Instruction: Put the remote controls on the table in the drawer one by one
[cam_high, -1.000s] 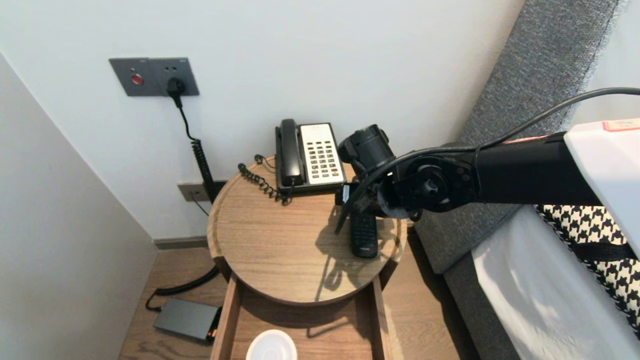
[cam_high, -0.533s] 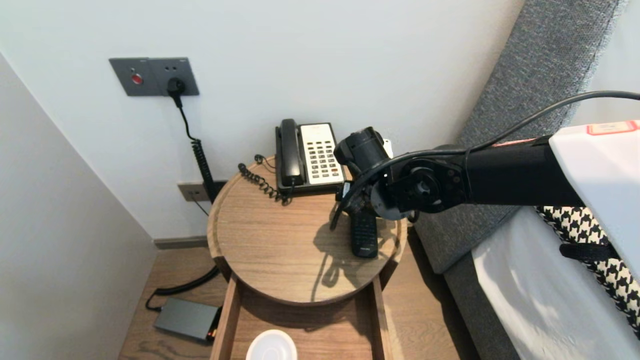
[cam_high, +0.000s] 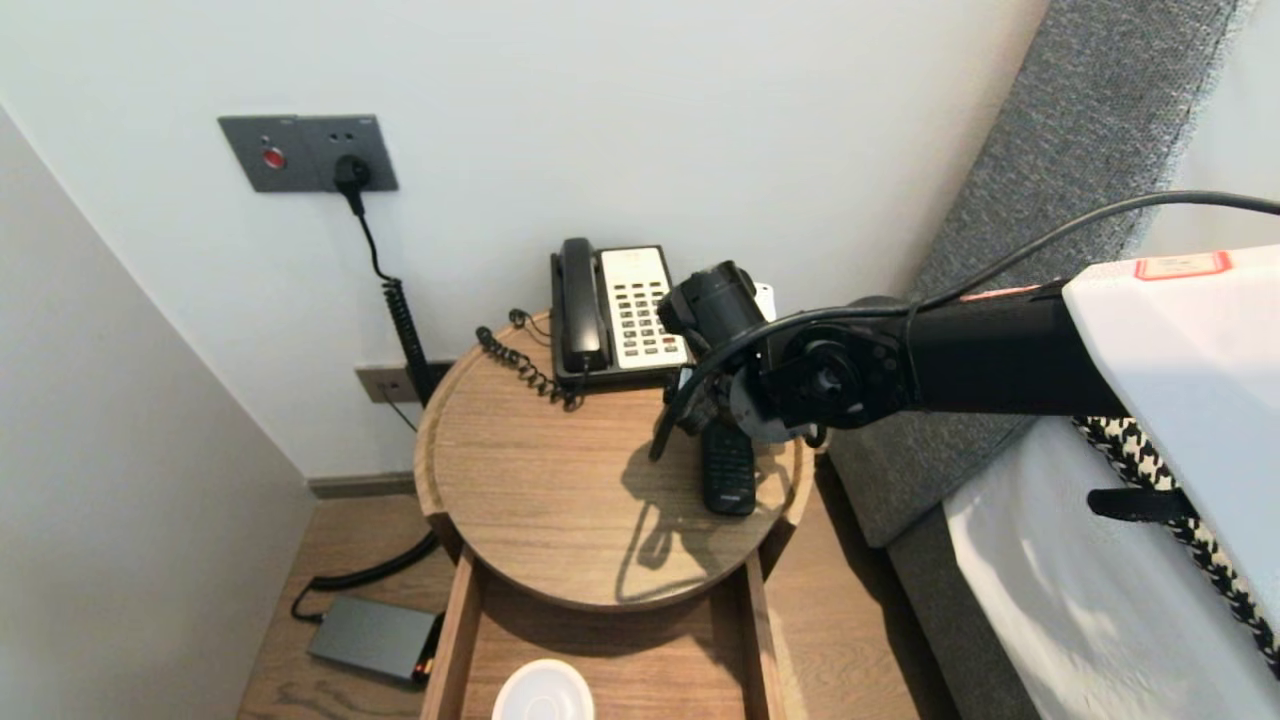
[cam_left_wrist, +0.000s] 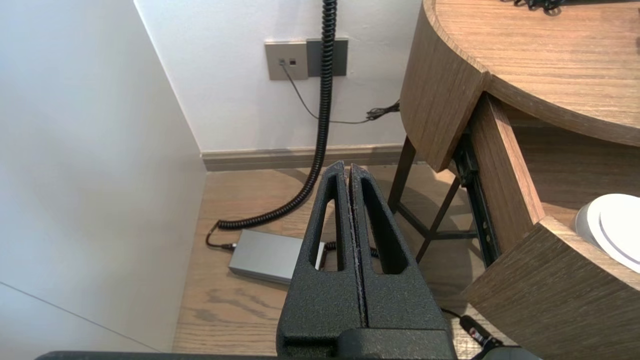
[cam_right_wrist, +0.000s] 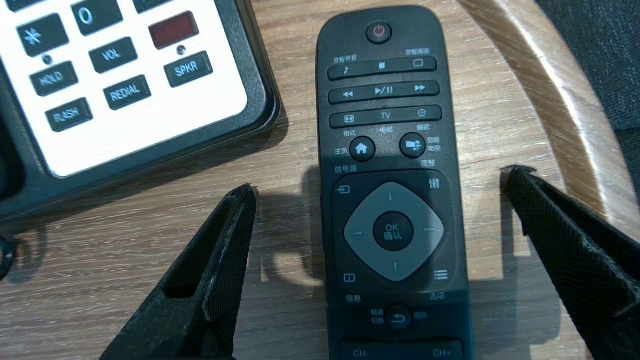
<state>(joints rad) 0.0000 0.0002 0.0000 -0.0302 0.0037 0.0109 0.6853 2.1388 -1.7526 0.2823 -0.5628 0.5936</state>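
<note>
Room: bedside corner with a white wall, a round wooden table against it, and a grey padded headboard off to the right of the telephone.
Telephone: black-and-white desk set at the back of the tabletop, with the handset on its cradle.
Right arm: stretched in from the right of the telephone and across the table's rim. The black forearm was near level and the wrist bent, so the gripper pointed down at the wood just in front of the telephone's right front corner.
Right gripper: fingers spread wide, one on each side of the remote, both clear of its edges, with nothing gripped. Whether the tips met the wood could not be told.
Remote: slim black bar lying flat and face up. Its power-button end was nearest the telephone and its length ran away from it toward the front, close to the table's raised rim.
Remote face: red power mark at the end nearest the telephone, then rows of narrow keys with white symbols. A grey diamond pad with a round OK key sat mid-body, and channel keys lay farther from the telephone.
Left gripper: parked low, below and left of the telephone, beside the open drawer. Its fingers were pressed flat together with nothing between them.
Drawer: pulled out in front of and below the telephone, with a white dish inside.
Floor: a grey box lay below and left of the telephone.
</note>
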